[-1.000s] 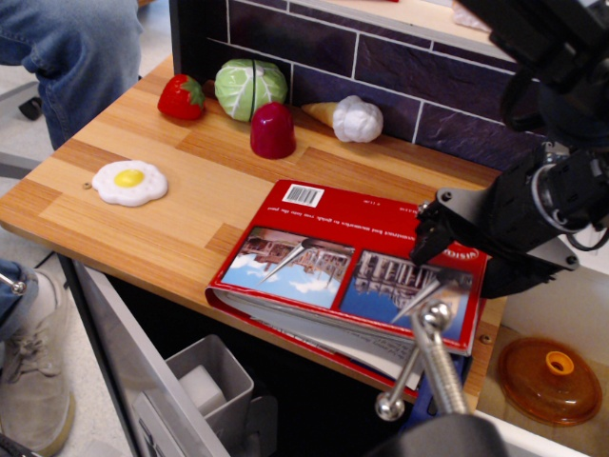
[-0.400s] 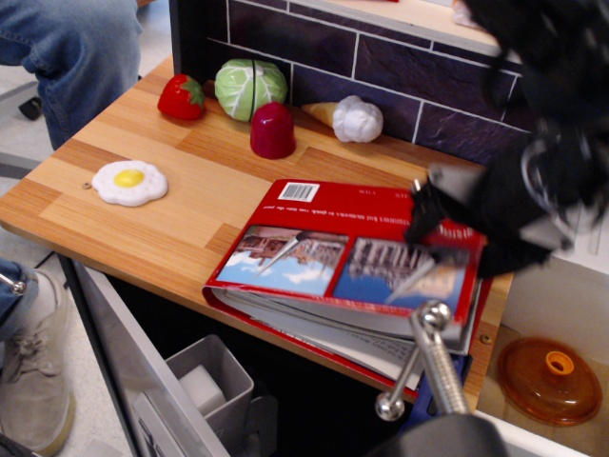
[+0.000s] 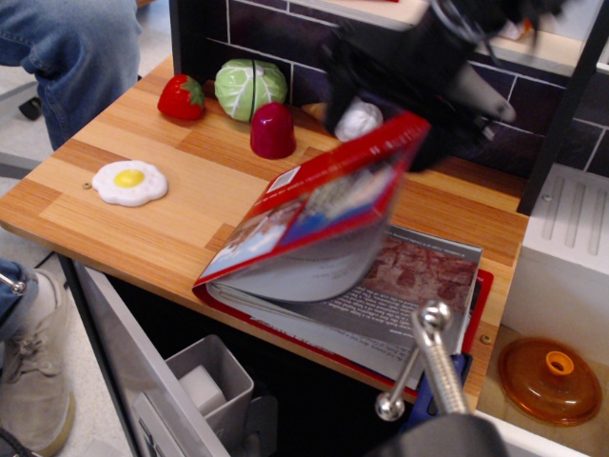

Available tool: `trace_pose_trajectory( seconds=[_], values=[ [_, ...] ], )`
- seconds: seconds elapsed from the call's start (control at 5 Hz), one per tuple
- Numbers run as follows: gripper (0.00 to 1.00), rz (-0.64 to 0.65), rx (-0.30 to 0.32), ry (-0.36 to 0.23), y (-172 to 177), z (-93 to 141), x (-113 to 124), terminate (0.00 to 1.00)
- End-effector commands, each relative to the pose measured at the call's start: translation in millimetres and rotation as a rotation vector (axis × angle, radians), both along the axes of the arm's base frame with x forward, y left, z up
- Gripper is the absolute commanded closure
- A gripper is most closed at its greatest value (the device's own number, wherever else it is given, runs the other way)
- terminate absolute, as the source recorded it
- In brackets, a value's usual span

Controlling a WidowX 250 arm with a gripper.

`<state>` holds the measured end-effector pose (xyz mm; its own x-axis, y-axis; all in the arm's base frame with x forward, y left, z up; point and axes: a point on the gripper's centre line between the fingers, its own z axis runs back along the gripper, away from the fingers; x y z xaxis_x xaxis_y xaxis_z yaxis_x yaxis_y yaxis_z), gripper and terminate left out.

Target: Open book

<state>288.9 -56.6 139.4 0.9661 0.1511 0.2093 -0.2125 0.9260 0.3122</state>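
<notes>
The red book [image 3: 314, 214] lies at the front right of the wooden counter [image 3: 143, 238]. Its cover with the photos and barcode is lifted steeply, hinged at the left. Some pages curl up with it. Pages of text and a picture [image 3: 409, 286] lie bare below. My black gripper [image 3: 417, 122] is motion-blurred above the book at the back. It meets the raised right edge of the cover and appears shut on it.
A toy fried egg [image 3: 129, 181], strawberry [image 3: 181, 97], cabbage [image 3: 249, 88], dark red piece [image 3: 273, 130] and white-topped ice cream cone stand behind and left of the book. A tiled wall [image 3: 285, 38] backs the counter. A metal handle [image 3: 433, 357] rises in front. A person's leg [image 3: 76, 48] is at left.
The gripper has moved up and to the left with the cover's right edge. The cover went from nearly flat to steeply raised, baring the inner pages.
</notes>
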Motion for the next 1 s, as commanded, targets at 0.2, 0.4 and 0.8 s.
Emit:
trace_pose_trajectory(
  seconds=[0.2, 0.4, 0.8],
  values=[
    [0.0, -0.046, 0.072, 0.018, 119, 30, -35, 0.0],
    [0.0, 0.0, 0.142, 0.001, 168, 31, -40, 0.0],
    [0.0, 0.115, 0.222, 0.045, 249, 40, -39, 1.0]
  ],
)
